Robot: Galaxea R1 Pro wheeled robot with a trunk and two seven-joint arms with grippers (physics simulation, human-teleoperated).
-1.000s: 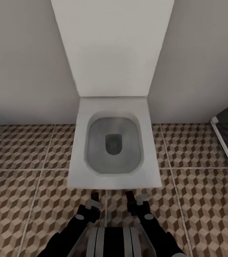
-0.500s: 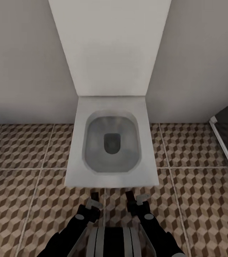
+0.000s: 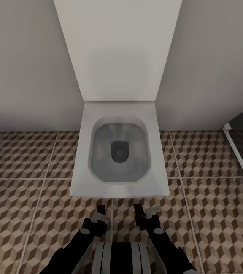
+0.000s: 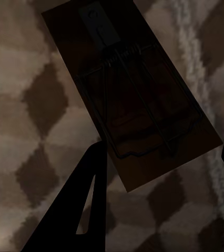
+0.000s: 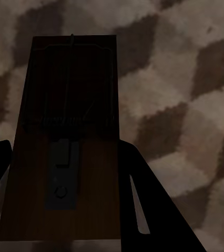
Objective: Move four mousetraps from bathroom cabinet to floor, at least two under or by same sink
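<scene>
Two mousetraps in hand, one per arm. Left wrist view: mousetrap (image 4: 130,94) sits between the left gripper (image 4: 162,152) fingers, clamped on it, above the cube-pattern bathroom floor (image 4: 22,73). Right wrist view: second mousetrap (image 5: 67,147) held the same way in the right gripper (image 5: 64,157), closed on the board. Head view: both grippers low in front of the trunk, left gripper (image 3: 99,215), right gripper (image 3: 144,214), just short of the white square toilet (image 3: 117,152), grey wall behind. Step looks like carry/transport, traps not yet placed. Toilet isn't the sink; next move likely calls for turning the base away to find the basin, then lowering the traps to the tiles beside it.
</scene>
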